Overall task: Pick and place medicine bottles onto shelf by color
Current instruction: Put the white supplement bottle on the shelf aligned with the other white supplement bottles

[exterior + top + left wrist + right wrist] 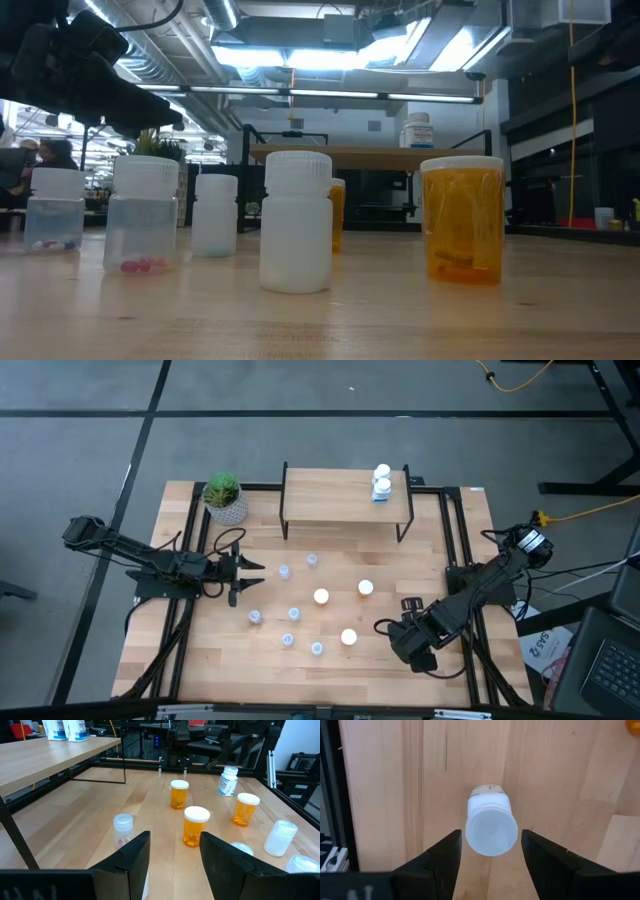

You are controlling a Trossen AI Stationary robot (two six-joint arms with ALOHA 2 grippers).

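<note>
Jaws on your right gripper (490, 852) stand apart on either side of a white bottle (490, 826) and do not touch it; the bottle stands upright on the table (200, 650) directly below, near the right front corner. Your left gripper (175, 855) is open too, holding nothing, and hovers at the table's left middle, pointing toward the scattered bottles.

Ahead of the left fingers you see three orange bottles with white caps, the nearest (195, 826) just beyond the fingertips, two more (179, 794) and (245, 809) farther on. A clear bottle (123, 831) stands beside the left finger, and an upright white bottle (228, 781) sits farther back.

From above, small clear bottles such as (284, 571) and (255, 617) dot the table's centre.

Your shelf (330, 500) stands at the far edge, with two white bottles (382, 483) touching on its right end. A potted plant (224, 497) sits just left of it.
</note>
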